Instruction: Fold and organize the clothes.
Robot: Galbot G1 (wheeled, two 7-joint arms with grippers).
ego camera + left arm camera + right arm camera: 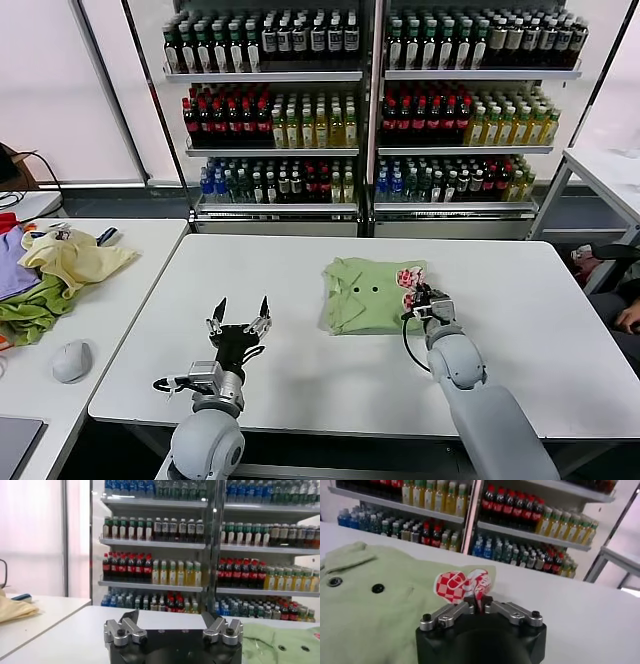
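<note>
One light green shirt (368, 295) lies partly folded on the white desk (300, 370), toward the middle and slightly to the robot's right, its small dark buttons facing up and its red-and-white printed patch (408, 278) at the edge nearest the right arm. The right gripper (424, 300) sits at that edge, just below the patch, and in the right wrist view its jaws are drawn together on the green cloth right at the patch (462, 586), pinching the shirt's (375, 615) edge. The left gripper (240, 318) hovers above bare desk to the left of the shirt, well apart from it, with its two fingers (218, 312) pointing up and spread wide; the left wrist view shows the same wide gap, nothing between the jaws, and a corner of the shirt (280, 645) off to one side. On a second desk (110, 330) at the robot's far left lies a heap of garments (50, 275) in pale yellow, darker green and purple, with a grey computer mouse (71, 360) nearer the front edge. Behind the desks stand shelves of bottled drinks (370, 100).
</note>
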